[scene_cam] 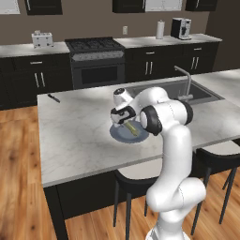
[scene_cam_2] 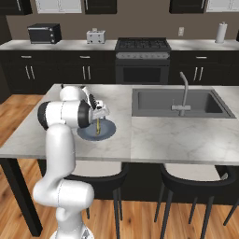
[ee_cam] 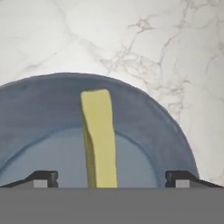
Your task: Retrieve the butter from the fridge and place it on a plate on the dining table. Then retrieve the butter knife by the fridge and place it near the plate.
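The yellow butter lies flat on the blue-grey plate on the marble dining table. My gripper hangs just over the plate, open, its fingertips spread wide on either side of the stick and clear of it. From the base cameras the gripper sits low above the plate, with the butter showing below it. The black-handled butter knife rests on the table's far left corner. The fridge is out of view.
An inset sink with a tap lies to the right of the plate. Black stools stand under the table's near edge. Behind are the stove, a toaster and a paper-towel roll.
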Controlling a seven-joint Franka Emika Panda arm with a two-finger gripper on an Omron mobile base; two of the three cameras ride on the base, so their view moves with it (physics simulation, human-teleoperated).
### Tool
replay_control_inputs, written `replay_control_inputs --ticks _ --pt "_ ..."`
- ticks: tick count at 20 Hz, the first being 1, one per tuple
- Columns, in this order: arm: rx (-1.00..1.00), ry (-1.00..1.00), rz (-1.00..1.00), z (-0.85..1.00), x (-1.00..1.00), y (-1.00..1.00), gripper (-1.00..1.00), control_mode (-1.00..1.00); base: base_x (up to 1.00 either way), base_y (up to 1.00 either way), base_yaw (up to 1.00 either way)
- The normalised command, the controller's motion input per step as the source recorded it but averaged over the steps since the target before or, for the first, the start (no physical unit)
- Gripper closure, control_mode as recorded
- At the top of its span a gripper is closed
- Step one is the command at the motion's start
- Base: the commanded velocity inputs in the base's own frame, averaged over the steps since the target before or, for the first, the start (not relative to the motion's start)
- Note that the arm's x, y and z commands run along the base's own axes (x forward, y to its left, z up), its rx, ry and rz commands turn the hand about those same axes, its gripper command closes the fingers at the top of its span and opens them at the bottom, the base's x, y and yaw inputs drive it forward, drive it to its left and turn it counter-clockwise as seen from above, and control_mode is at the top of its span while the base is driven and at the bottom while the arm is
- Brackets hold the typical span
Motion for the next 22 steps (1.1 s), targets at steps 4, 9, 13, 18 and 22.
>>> replay_control_inputs --ticks 4,9,13,18,22 --pt "-0.01 0.15 -0.36 0.74 -0.26 0.00 -1.00 -1.00 0.00 0.00 0.00" --pt "0.16 0.15 -0.32 0.93 -0.64 -0.53 -1.00 -1.00 0.00 0.00 0.00" --pt "0.21 0.00 -0.28 0.34 -1.00 -0.53 -1.00 -1.00 0.00 0.00 0.00" --pt "0.18 -0.22 -0.14 0.46 -1.00 -0.15 -1.00 -1.00 0.00 0.00 0.00" --pt "0.06 -0.05 -0.02 0.45 -1.00 0.02 -1.00 -1.00 0.00 0.00 0.00"
